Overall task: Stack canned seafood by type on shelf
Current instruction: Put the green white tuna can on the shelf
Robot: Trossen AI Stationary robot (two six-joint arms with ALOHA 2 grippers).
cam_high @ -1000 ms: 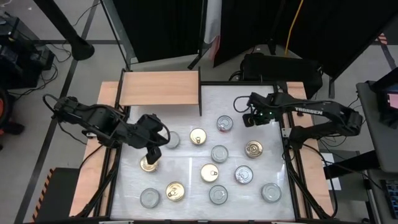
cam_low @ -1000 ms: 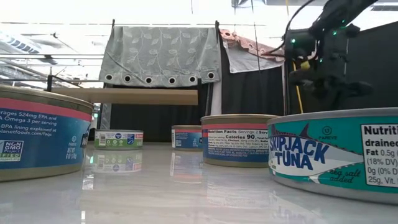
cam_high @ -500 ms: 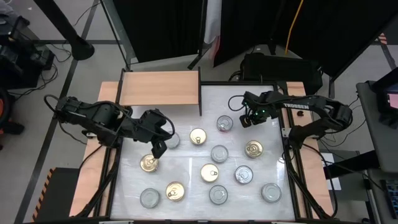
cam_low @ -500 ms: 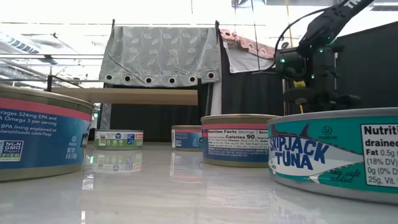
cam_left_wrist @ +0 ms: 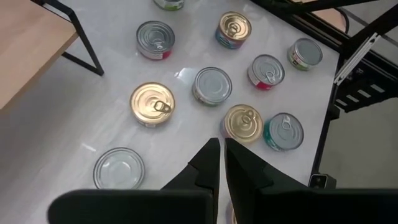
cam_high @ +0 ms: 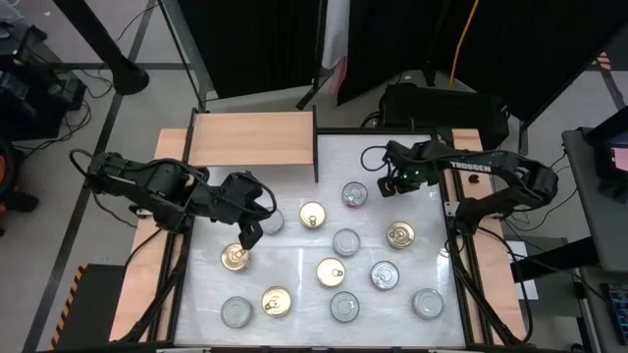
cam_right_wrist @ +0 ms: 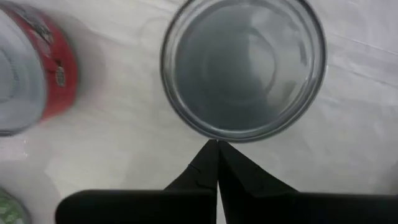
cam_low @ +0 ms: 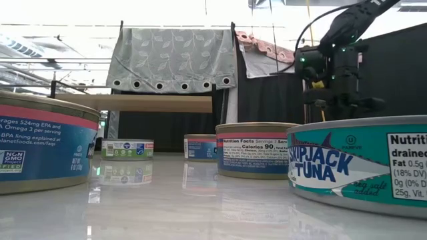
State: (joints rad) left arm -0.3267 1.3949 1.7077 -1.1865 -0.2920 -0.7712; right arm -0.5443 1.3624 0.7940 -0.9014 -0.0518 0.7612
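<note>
Several round tins of canned seafood stand on their bases on the white table (cam_high: 294, 250), lids silver or gold. The light-wood shelf (cam_high: 253, 140) stands at the far left with nothing on it. My right gripper (cam_high: 390, 184) is shut and points down beside a red-labelled tin (cam_high: 354, 194). In its wrist view the shut tips (cam_right_wrist: 217, 144) stand at the rim of a plain silver tin (cam_right_wrist: 244, 68); the arm hides that tin in the high view. My left gripper (cam_high: 250, 233) hangs shut above the table between a gold tin (cam_high: 235, 258) and a silver one (cam_high: 272, 221). My right gripper comes from above, its shut fingertips at the edge of the silver tin's rim (cam_right_wrist: 214, 135). Whether they touch it I cannot tell. The tin stands flat on the table.
More tins lie toward the near edge (cam_high: 331, 272), (cam_high: 428, 303), (cam_high: 235, 312). In the low view a Skipjack tuna tin (cam_low: 363, 163) and a blue tin (cam_low: 43, 143) stand close to the camera. Wooden strips and black rails border the table's sides.
My right gripper has gone a little toward the table's left edge and sunk slightly, staying shut. The tins have kept their places.
</note>
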